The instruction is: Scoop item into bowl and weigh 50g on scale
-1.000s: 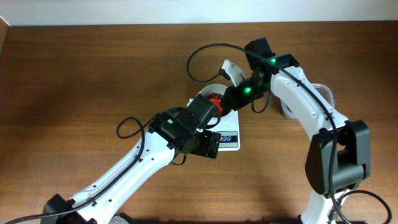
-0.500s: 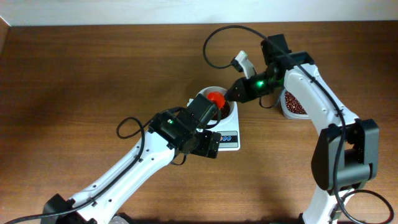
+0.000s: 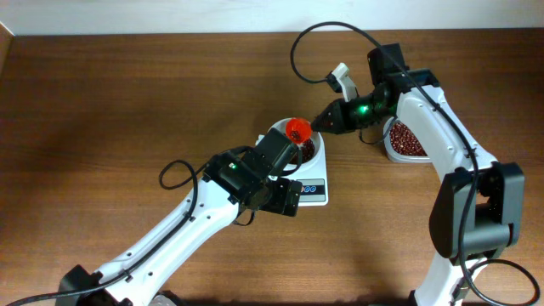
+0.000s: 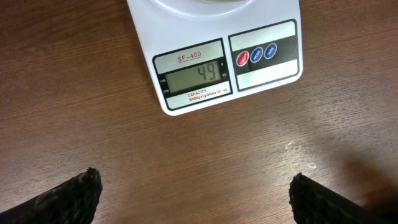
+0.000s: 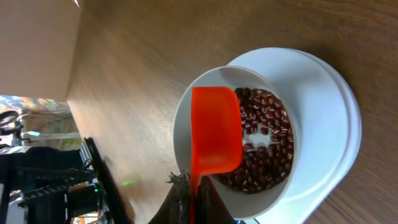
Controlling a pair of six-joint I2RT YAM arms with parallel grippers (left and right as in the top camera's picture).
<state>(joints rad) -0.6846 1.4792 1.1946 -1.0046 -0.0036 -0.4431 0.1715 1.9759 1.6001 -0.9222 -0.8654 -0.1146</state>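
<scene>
SF-400 scale [image 4: 214, 68], display 49; left end effector [image 4: 196, 193] wide, empty; right end effector [image 5: 189, 202] clamps orange scoop [image 5: 214, 134].

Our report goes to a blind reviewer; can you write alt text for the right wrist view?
An orange scoop, gripped by the shut right gripper, hangs over a white bowl partly filled with red-brown beans. The bowl sits on a white scale on a wooden table.
</scene>
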